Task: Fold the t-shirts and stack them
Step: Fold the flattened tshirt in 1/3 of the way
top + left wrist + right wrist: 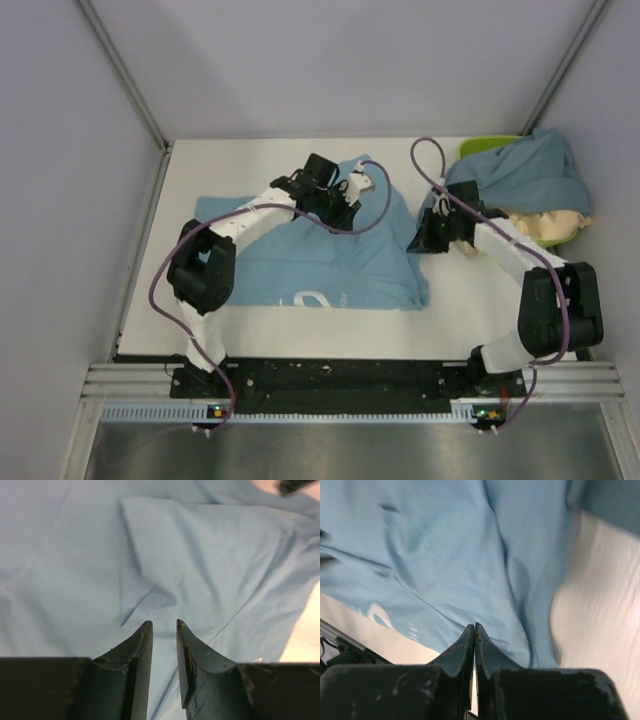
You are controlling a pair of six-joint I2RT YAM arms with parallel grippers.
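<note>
The light sky-blue t-shirt (300, 260) lies spread on the white table, its white lettering near the front hem. My left gripper (345, 195) hovers over the shirt's far part; in the left wrist view the gripper (164, 624) is open by a narrow gap with only wrinkled cloth (165, 555) beyond it. My right gripper (420, 240) is at the shirt's right edge; in the right wrist view the gripper (474, 626) is shut, and the cloth (450, 565) lies on the table below the tips. The slate-blue t-shirt (530, 175) and the beige t-shirt (552, 226) lie bunched at the far right.
A lime-green tray (482, 147) shows under the slate-blue shirt at the back right corner. Grey walls close in the table on the left, back and right. Purple cables loop over both arms. Bare table (330, 325) runs along the front edge.
</note>
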